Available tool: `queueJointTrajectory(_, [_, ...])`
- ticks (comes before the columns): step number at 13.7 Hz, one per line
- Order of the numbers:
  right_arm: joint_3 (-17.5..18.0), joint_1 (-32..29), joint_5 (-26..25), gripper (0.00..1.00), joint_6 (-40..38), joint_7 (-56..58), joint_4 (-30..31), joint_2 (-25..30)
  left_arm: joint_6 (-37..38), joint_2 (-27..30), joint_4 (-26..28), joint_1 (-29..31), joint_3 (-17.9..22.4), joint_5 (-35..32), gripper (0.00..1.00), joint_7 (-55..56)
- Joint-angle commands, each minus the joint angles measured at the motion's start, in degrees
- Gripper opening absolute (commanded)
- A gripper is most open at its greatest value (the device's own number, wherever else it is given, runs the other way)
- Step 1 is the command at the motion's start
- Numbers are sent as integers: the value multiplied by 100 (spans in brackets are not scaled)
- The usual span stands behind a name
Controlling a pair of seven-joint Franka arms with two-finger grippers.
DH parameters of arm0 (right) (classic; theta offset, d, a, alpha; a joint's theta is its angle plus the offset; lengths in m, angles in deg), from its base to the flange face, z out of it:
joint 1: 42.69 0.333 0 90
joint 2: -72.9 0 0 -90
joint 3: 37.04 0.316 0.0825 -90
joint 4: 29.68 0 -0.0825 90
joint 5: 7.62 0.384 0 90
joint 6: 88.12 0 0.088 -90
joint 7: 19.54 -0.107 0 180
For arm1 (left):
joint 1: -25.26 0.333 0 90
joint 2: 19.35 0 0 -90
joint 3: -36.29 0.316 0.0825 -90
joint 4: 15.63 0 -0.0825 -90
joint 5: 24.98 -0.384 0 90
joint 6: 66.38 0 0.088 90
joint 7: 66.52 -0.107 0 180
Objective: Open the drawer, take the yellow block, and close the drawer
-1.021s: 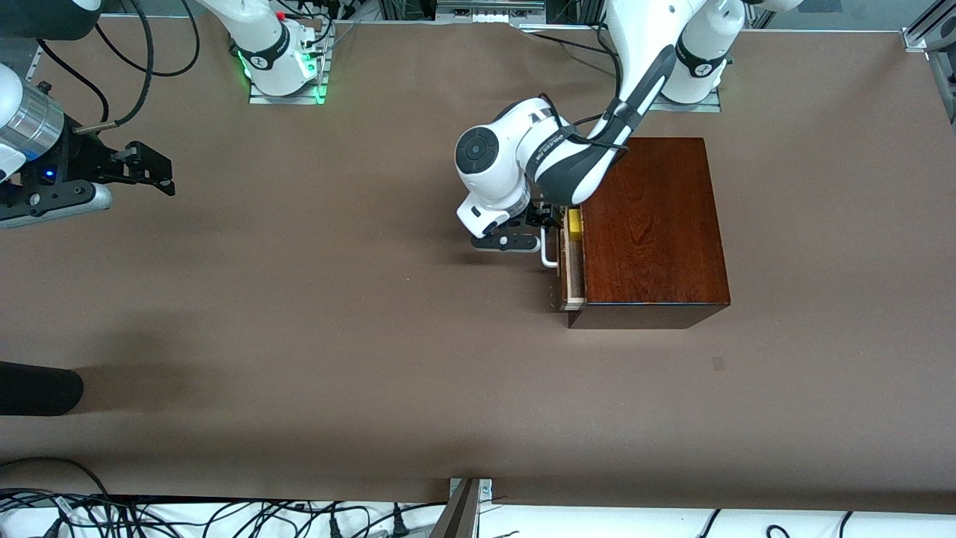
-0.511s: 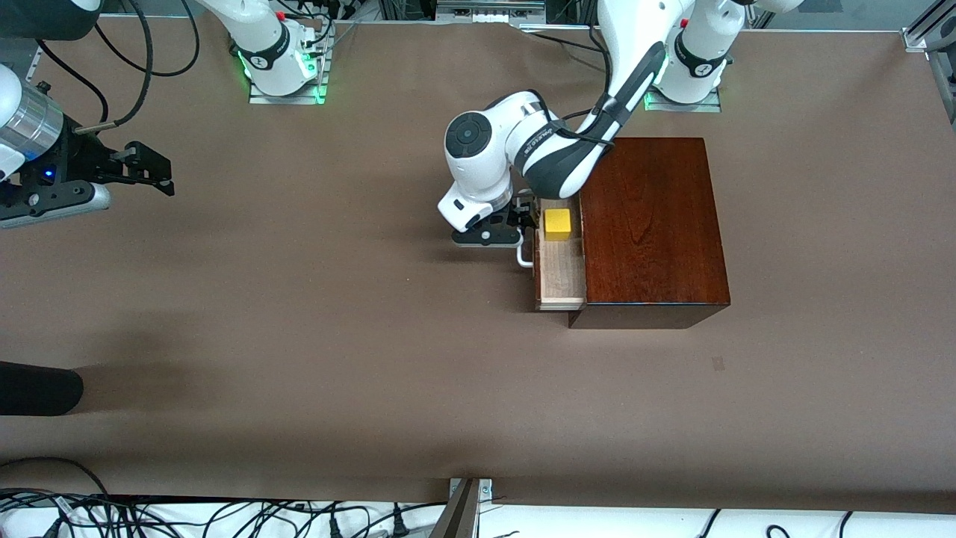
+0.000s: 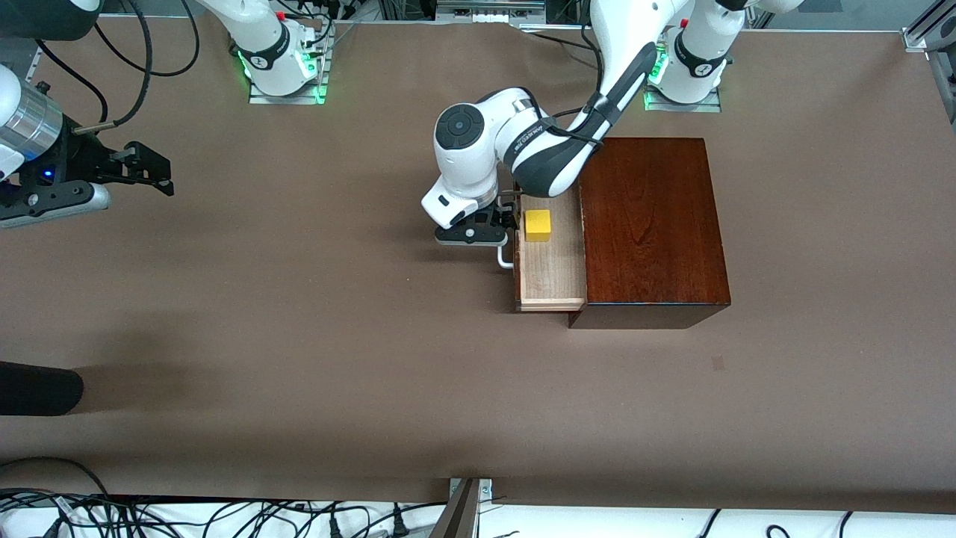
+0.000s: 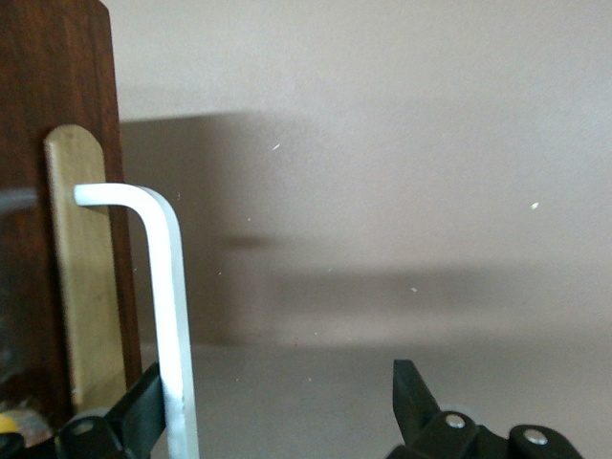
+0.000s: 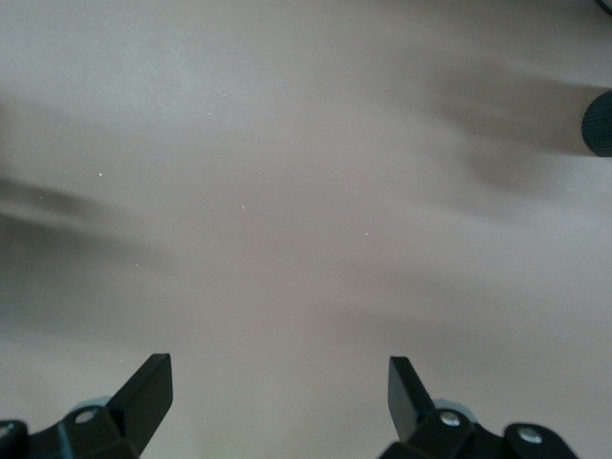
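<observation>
So the drawer (image 3: 551, 261) is pulled partway out of the dark wooden box (image 3: 648, 224), sticking out toward the right arm's end of the table (image 3: 299, 336). You can see the pale wood floor of the tray, and the yellow block (image 3: 538, 225) is sitting in it, in the part of the tray farther from the front camera, close to the drawer's front panel.

The left hand (image 3: 499, 224) is right at the drawer front, low down by the white loop handle (image 3: 506, 258). In the left wrist view the handle (image 4: 163, 316) runs just inside one black finger (image 4: 143, 411), touching it or nearly, while the other finger (image 4: 411, 397) stands well apart from it. So the hand is spread open and hooked around the handle, not pinching it.

The right hand (image 3: 153, 170) is waiting up in the air over the bare table at the right arm's end, well apart from the box. Its fingers (image 5: 148, 382) are spread wide with nothing between them, just tabletop below.

A dark rounded thing (image 3: 37, 388) pokes into the front view at that same end, nearer the camera. Can't tell what it is.
</observation>
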Motion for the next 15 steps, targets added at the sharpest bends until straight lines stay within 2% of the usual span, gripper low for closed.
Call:
queueJointTrajectory(1, [5,-35,-40,100,-80,-16,-51,-7,348,32,-317,-6,-16,105,100,-26])
queueJointTrajectory(5, [5,-26,-40,100,-80,10,-51,-42,1244,698,-317,64,46,87,100,-79])
queueJointTrajectory(7, [14,-26,-31,100,-71,10,-51,-50,1798,1103,-317,362,46,87,100,-289])
queueJointTrajectory(12, [40,18,4,100,-71,10,-77,-68,2932,1930,-326,1758,-16,184,100,-1132])
queueJointTrajectory(15, [163,324,22,100,-80,19,-69,-68,3293,2273,-326,2479,-16,184,100,-2317])
